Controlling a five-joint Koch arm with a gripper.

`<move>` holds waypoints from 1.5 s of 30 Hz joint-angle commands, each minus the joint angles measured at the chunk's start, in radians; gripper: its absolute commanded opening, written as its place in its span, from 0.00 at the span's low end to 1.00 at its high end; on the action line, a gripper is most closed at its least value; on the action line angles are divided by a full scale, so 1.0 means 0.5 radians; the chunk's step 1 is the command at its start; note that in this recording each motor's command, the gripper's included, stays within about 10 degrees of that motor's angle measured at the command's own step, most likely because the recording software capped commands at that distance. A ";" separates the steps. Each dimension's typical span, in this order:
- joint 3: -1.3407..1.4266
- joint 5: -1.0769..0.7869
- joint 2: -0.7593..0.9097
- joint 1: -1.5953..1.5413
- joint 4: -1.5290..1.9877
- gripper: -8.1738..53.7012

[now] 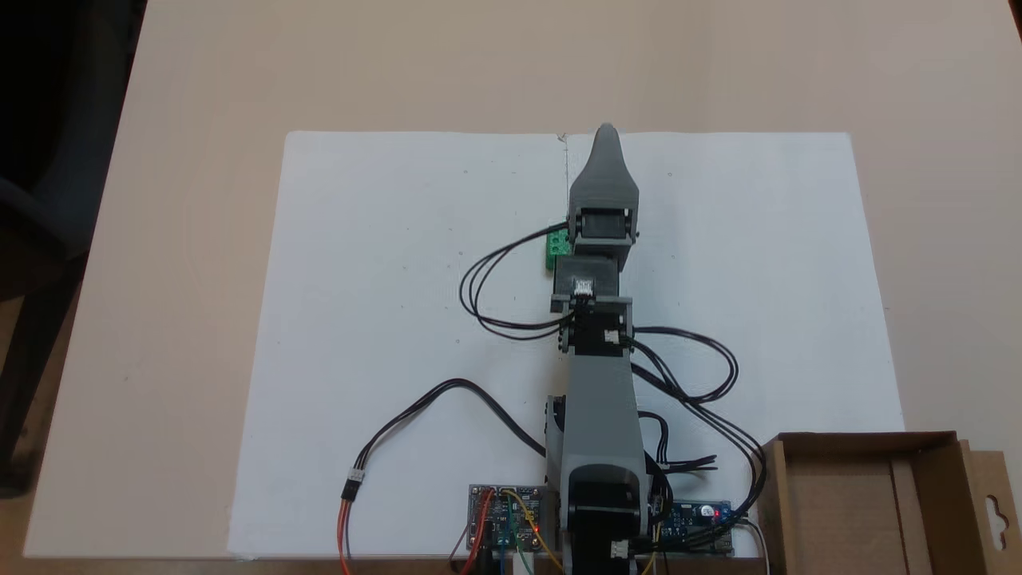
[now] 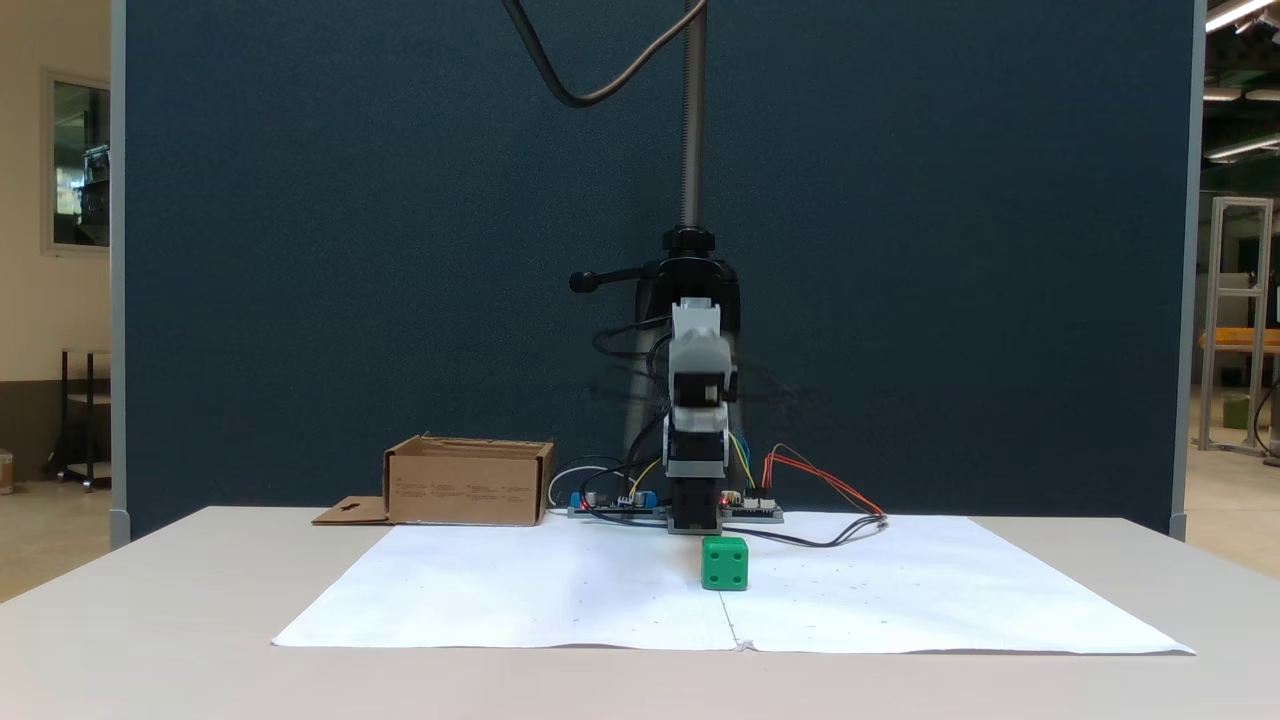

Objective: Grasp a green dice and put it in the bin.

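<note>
A dark blue partition panel (image 2: pixel 950 250) stands right behind the beige table (image 2: pixel 150 620), with a metal pole (image 2: pixel 690 110) rising in front of it and a cable looping off its top. White paper sheets (image 2: pixel 520 590) cover the tabletop's middle. Past the panel's left edge there's a cream wall with a window (image 2: pixel 80 165); to the right, ceiling strip lights (image 2: pixel 1235 12) and a metal frame rack (image 2: pixel 1240 320) on a pale floor.

A lab: bare circuit boards (image 1: pixel 511 517), blue partition (image 2: pixel 400 250), aluminium frame rig (image 2: pixel 1240 320) behind.
</note>
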 commanded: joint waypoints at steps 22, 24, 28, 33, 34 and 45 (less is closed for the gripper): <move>-2.046 0.215 -0.307 -0.169 2.945 0.76; -2.102 0.252 -0.377 -0.181 3.165 0.76; -2.105 0.295 -0.494 -0.193 3.610 0.77; -2.166 0.325 -0.620 -0.184 4.096 0.77; -2.194 0.331 -0.647 -0.187 4.126 0.77; -2.310 0.371 -0.785 -0.202 4.096 0.77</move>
